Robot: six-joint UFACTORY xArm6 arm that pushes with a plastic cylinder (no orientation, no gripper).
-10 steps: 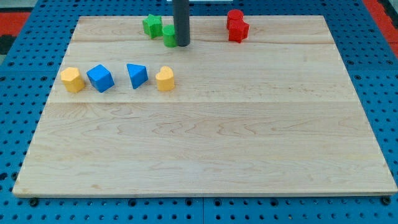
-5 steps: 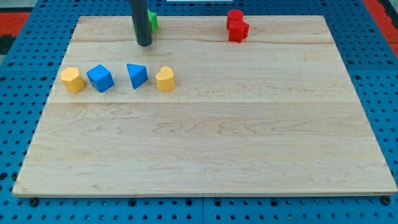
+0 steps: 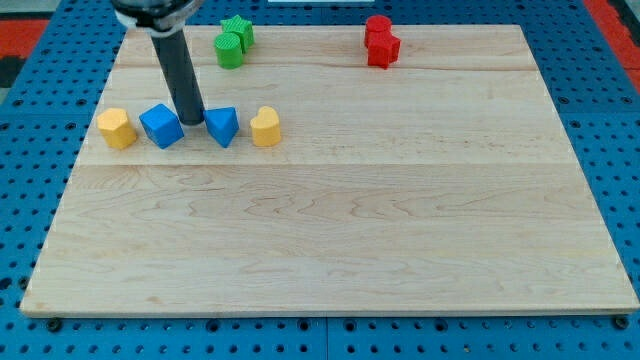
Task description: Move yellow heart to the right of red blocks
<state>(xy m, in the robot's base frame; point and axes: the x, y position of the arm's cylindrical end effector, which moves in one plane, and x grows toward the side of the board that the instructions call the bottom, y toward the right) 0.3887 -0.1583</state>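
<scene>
My tip point(image 3: 192, 121) has come across from beside the green blocks at the view's top and now sits in the gap between the blue cube point(image 3: 161, 125) and the blue wedge point(image 3: 221, 126), seemingly touching the wedge's left edge. The tool is a bare dark rod, grasping nothing. The green cylinder point(image 3: 229, 49) and green star point(image 3: 239, 30), hidden before, now show. The rod's upper end joins a grey mount at the view's top. The yellow heart point(image 3: 265, 127) lies just right of the wedge, well left of the two stacked-looking red blocks point(image 3: 380, 42). A yellow block point(image 3: 116, 128) ends the row on the pale wooden tabletop point(image 3: 330, 230)
</scene>
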